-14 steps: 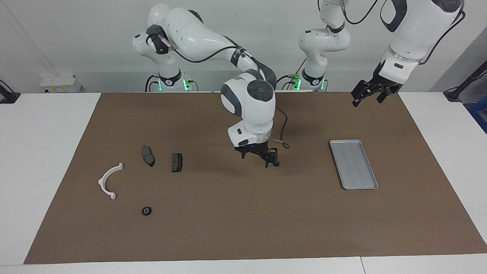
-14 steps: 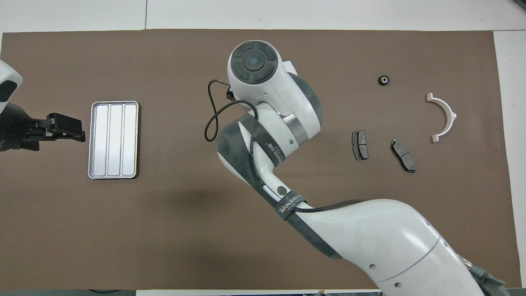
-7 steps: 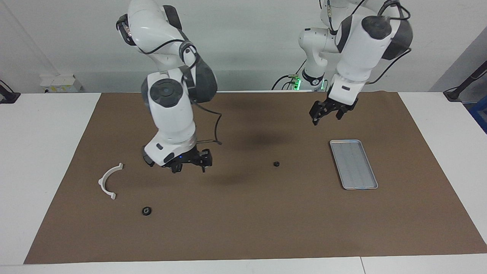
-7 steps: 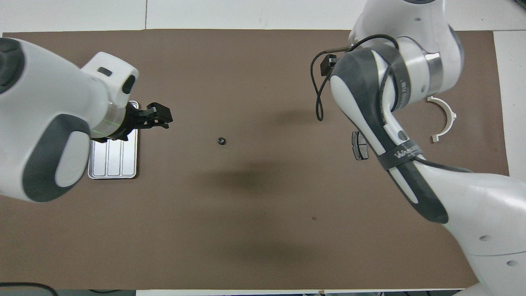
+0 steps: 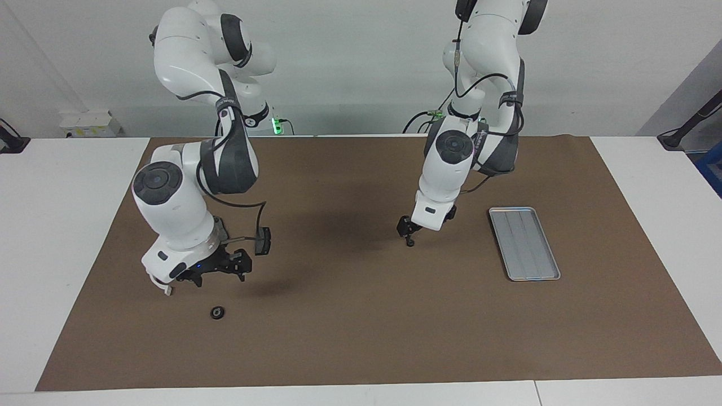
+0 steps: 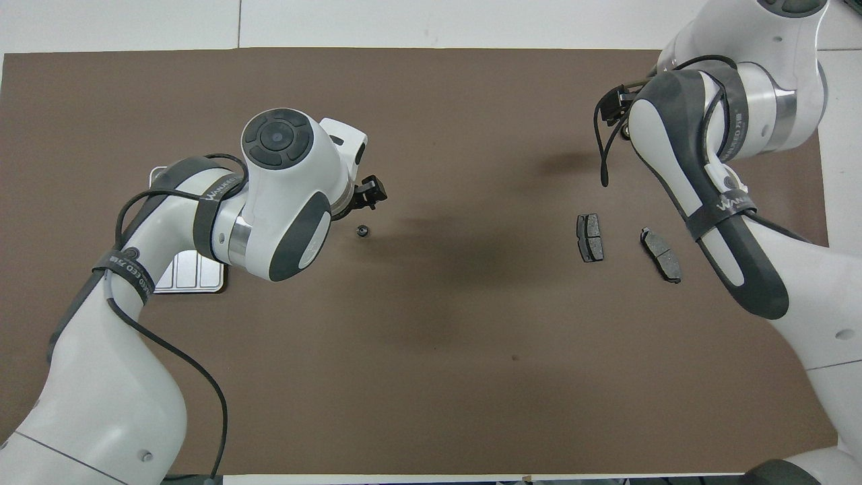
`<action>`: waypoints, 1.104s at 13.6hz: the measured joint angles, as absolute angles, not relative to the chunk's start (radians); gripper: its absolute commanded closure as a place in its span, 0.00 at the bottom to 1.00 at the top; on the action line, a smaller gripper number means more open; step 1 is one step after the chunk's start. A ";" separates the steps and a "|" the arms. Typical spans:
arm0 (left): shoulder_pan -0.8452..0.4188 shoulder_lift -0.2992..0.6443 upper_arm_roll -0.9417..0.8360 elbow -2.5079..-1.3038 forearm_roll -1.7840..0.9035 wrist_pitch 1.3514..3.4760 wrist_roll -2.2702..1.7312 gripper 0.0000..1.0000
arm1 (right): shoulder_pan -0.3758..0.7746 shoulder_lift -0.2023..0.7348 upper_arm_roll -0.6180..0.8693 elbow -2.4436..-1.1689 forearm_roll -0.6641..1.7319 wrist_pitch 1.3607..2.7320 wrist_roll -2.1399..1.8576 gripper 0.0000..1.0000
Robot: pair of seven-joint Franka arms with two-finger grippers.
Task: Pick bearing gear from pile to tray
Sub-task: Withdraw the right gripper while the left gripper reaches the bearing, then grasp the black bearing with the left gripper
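Observation:
A small black round piece (image 6: 363, 231) lies alone on the brown mat at mid-table, apart from the pile. My left gripper (image 5: 407, 234) hangs low right over it, fingers apart; they do not touch it. It also shows in the overhead view (image 6: 370, 194). The silver tray (image 5: 524, 242) lies toward the left arm's end, with nothing in it. My right gripper (image 5: 219, 275) is open and empty, low over the pile. Another black round piece (image 5: 218, 312) lies just below it. One dark brake pad (image 5: 263, 241) shows beside the arm. The white arc (image 5: 167, 291) is mostly hidden.
In the overhead view both brake pads (image 6: 590, 237) (image 6: 661, 254) lie side by side. The left arm covers most of the tray (image 6: 195, 275), and the right arm covers the arc and the second black piece. The brown mat (image 5: 361, 327) covers the table.
My right gripper left a small black piece at mid-table and swung back over the pile. My left gripper came from beside the tray and dropped down over that piece.

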State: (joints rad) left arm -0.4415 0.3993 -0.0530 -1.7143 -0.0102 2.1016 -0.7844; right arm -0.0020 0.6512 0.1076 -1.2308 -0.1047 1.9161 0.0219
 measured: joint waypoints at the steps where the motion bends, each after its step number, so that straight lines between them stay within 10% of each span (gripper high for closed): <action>1: -0.441 0.407 -0.052 -1.715 -0.010 2.109 -0.795 0.00 | -0.012 0.674 0.107 -1.238 -0.105 1.949 0.021 0.00; 3: -0.442 0.423 -0.051 -1.723 -0.008 2.129 -0.814 0.00 | -0.021 0.715 0.107 -1.240 -0.111 1.998 0.021 0.00; 7: -0.453 0.438 -0.052 -1.775 -0.007 2.167 -0.859 0.34 | -0.020 0.763 0.108 -1.240 -0.118 2.034 0.021 0.00; 15: -0.490 0.436 -0.051 -1.824 -0.007 2.265 -0.919 0.40 | -0.035 0.813 0.105 -1.238 -0.128 2.106 0.004 0.00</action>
